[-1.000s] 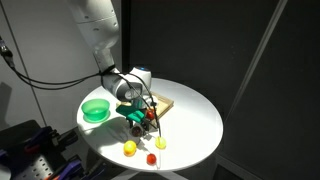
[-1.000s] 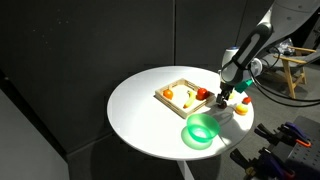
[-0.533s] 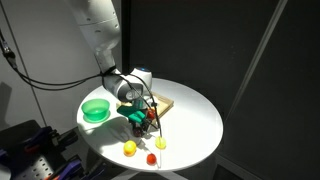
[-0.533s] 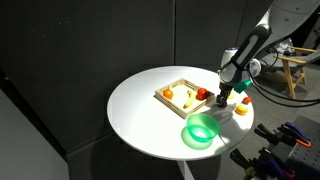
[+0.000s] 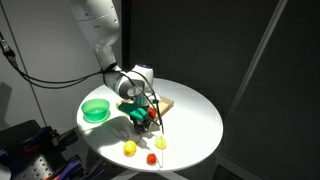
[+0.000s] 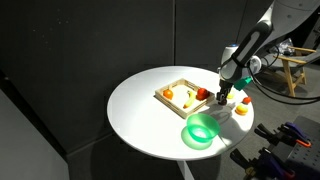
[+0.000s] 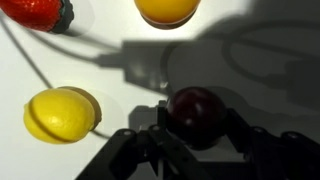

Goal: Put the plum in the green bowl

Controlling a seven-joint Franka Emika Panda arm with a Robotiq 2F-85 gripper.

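Step in hand: pick-up of the plum (image 7: 196, 110). Transfer to the green bowl (image 5: 84, 108) is not yet done.

Claw: in the wrist view the gripper (image 7: 195, 122) is sitting astride the plum, with one finger pressing each flank of the fruit and no gap showing on either side. Judged as clamped on the plum. In both exterior views the gripper (image 6: 222, 98) is hanging low over the table (image 5: 195, 115), and the plum itself is visible between the fingers there.

Location of task item: the plum is lying between the jaws, over bare tabletop, outside the wooden tray (image 6: 160, 97) and outside the bowl. Whether it is resting on the surface or just clear of it cannot be told.

Surroundings (wrist view): the yellow fruit (image 7: 60, 115) is lying near the plum but apart from it. A red fruit (image 7: 35, 10) and an orange fruit (image 7: 167, 8) are lying further off at the frame edge.

Bowl: showing empty in an exterior view (image 6: 189, 128), standing near the gripper, no obstruction between them.

Next move, by judgement: lift straight up w/ grip held, enough to clear the rim and the loose fruit. Then carry across to above the bowl centre, lower, and release. The plum is round and smooth, so a slip is possible if the grip is off-centre.
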